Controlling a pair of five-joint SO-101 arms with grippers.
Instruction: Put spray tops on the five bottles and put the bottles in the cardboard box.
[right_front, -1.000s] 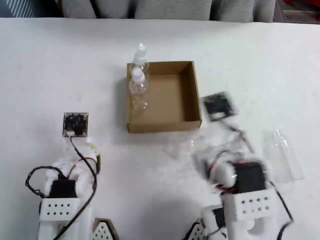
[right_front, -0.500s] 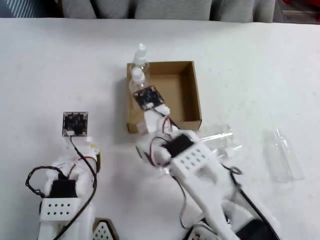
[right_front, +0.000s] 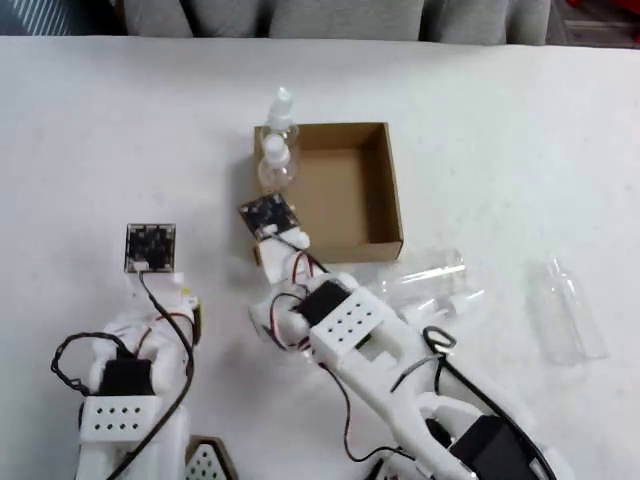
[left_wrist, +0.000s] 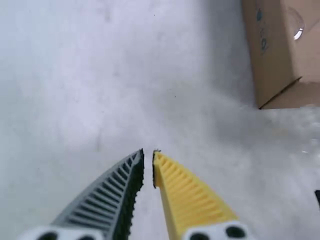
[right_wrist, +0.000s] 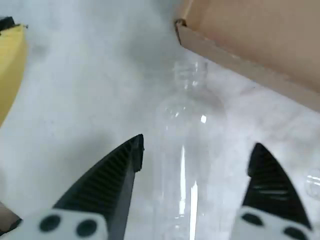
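My right claw (right_wrist: 198, 146) hangs open astride a clear, topless bottle (right_wrist: 186, 165) lying on the desk (right_front: 100, 120) just beside the cardboard box (right_front: 392, 190); its base is cut off from me. My left claw (left_wrist: 149, 152) is closed on nothing, toward the desk's front left corner. A second bottle (right_front: 565, 310) near the right edge barely shows.

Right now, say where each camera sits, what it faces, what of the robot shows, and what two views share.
High view: fixed above the table, looking down on the box; left arm and right arm show.
Left wrist view: on the left arm, facing table beside the box; shut left gripper shows.
Right wrist view: on the right arm, facing a topless bottle by the box; open right gripper shows.
Shared: both wrist views catch the box.
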